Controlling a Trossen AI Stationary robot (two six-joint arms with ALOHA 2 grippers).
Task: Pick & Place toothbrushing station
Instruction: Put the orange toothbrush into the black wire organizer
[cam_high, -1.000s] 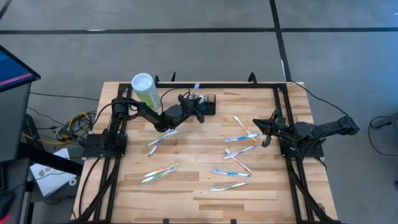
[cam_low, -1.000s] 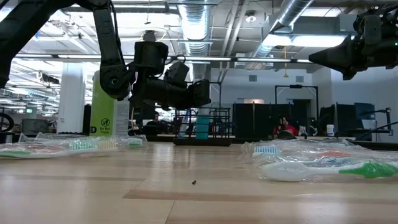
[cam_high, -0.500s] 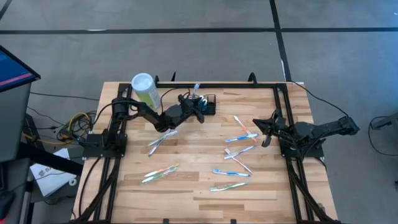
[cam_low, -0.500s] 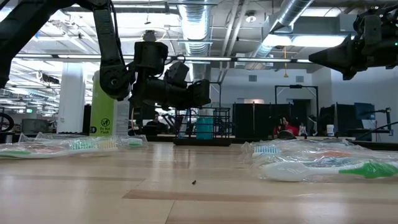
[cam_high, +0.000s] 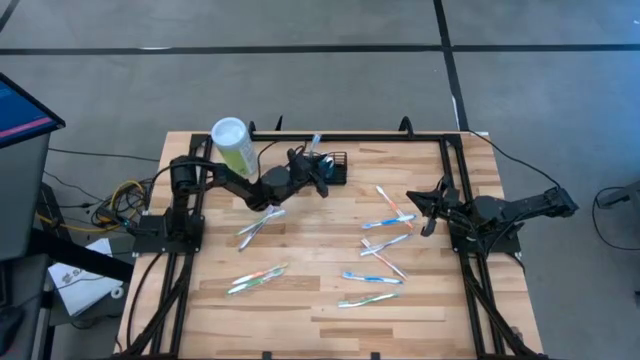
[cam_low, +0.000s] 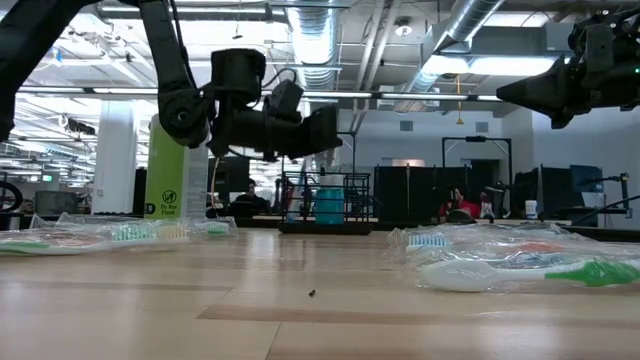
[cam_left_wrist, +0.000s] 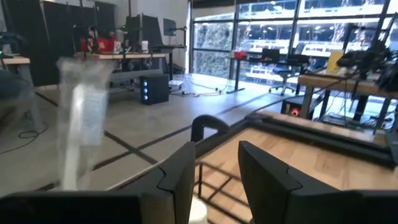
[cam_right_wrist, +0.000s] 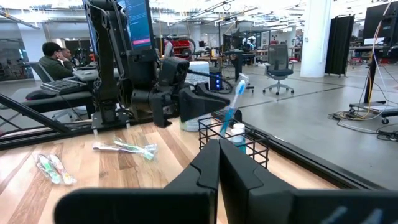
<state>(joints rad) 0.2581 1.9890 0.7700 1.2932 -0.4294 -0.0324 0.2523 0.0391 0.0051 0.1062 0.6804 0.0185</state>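
**Left gripper above the wire basket**

While the right arm waits at the table's right edge, its gripper (cam_high: 428, 213) with fingers pressed together, the left gripper (cam_high: 322, 170) hangs just above the black wire basket (cam_high: 336, 166) at the far middle of the table (cam_high: 300, 300), fingers apart and gripping nothing. A wrapped toothbrush (cam_right_wrist: 231, 107) stands tilted in the basket. A pale-green canister (cam_high: 233, 145) stands to the left. More wrapped toothbrushes (cam_high: 385, 240) lie scattered nearer.

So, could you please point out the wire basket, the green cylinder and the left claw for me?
Basket (cam_right_wrist: 235, 144): right wrist view, on its front mesh wall.
Cylinder (cam_high: 238, 152): high view, on its pale-green side below the white lid.
Left claw (cam_left_wrist: 214, 180): left wrist view, midway between its two dark fingertips.
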